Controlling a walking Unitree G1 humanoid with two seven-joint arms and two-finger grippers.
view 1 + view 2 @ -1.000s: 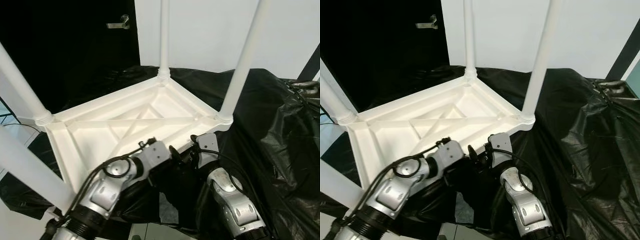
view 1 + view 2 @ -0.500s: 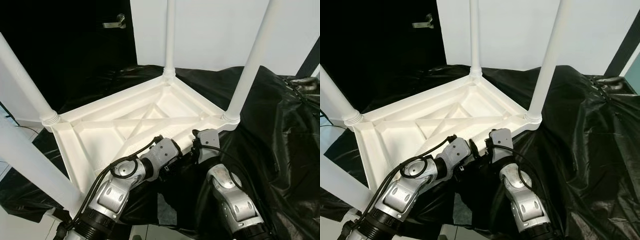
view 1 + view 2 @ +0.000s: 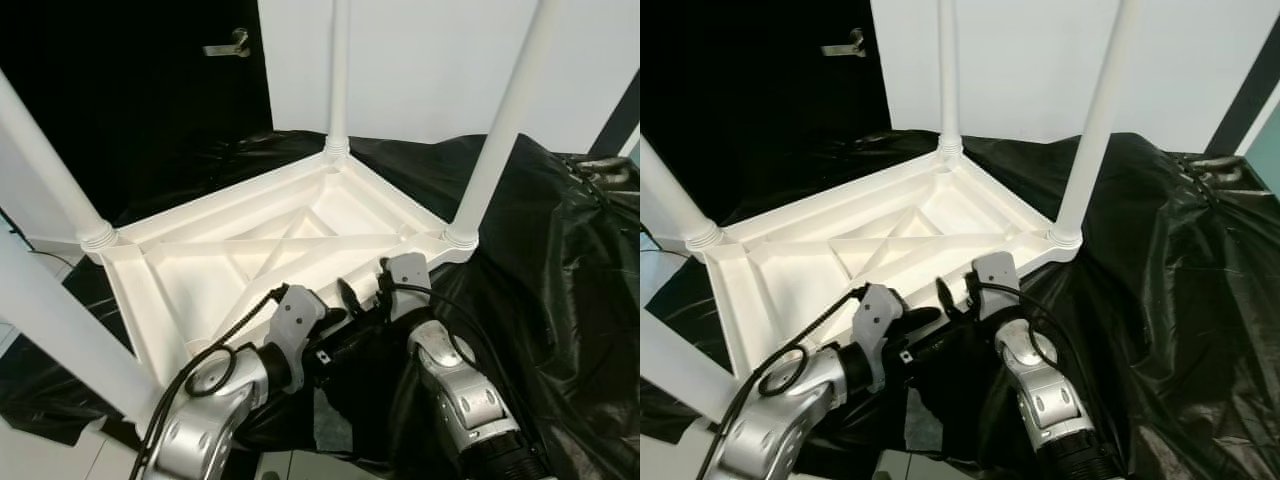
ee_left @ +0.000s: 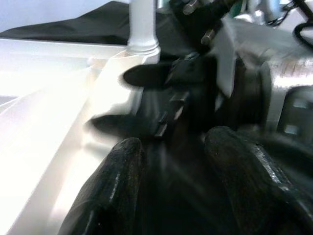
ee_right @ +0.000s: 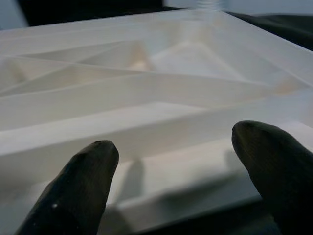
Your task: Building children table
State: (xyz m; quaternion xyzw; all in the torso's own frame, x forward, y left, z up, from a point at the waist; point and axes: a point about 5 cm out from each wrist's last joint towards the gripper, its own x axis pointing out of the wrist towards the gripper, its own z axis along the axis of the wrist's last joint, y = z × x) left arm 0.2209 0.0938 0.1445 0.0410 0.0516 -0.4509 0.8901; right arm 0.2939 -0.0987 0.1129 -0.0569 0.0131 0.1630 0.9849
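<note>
Now the white children's table (image 3: 270,250) is seen upside down on black plastic sheeting (image 3: 560,290), legs up before a white wall (image 3: 420,60), both grippers, left (image 4: 171,147) and right (image 5: 171,161), held with jaws apart at its near edge.

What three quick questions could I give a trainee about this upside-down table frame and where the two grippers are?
1. True or false: the white table lies upside down on the black plastic sheet, legs pointing up.
2. How many legs are fitted in the table's corners? A) two B) three C) four
3. Fill in: the right gripper has its fingers ____ and faces the table's near rim.

Key:
1. True.
2. C: far leg, right leg, left leg and near-left leg.
3. Open. The left gripper is open too, pointing across at the right gripper beside the rim.
</note>
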